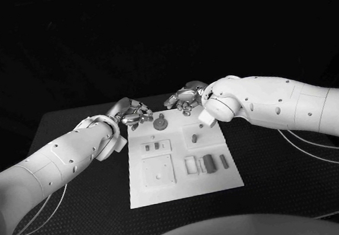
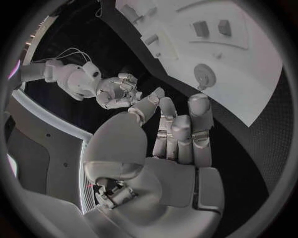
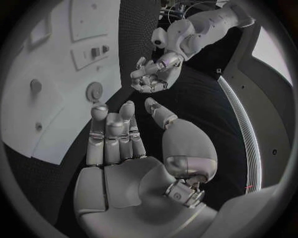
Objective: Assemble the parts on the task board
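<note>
Two hands over the far end of the board (image 1: 179, 182), facing each other across its top edge. Left hand (image 1: 133, 114) just off the far left corner, fingers loosely curled, nothing seen between them; in the left wrist view the same hand (image 2: 177, 134) with fingers bent and side by side, thumb tip close to the index fingertip, palm bare. Right hand (image 1: 187, 98) just beyond the far right corner, fingers likewise bent in the head view, holding nothing visible; in the right wrist view (image 3: 118, 136) fingers bent and together, thumb apart, palm bare.

Round part (image 1: 161, 123) standing on the board between the two hands, a little nearer than both, close beside the left fingertips but not touching. Same disc (image 2: 203, 75) ahead of the left fingers in the left wrist view, and (image 3: 94, 91) just past the right fingertips in the right wrist view.

Nearer the robot from the left hand: two small upright parts (image 1: 150, 146) on a raised plate, then a larger square plate (image 1: 158, 170) below that. Nearer the robot from the right hand: a single small peg (image 1: 194, 139), then a row of parts (image 1: 208, 163) lying side by side, one dark and cylindrical among paler blocks. All well apart from both hands.

Table (image 1: 73, 168) black, textured, under the board.
</note>
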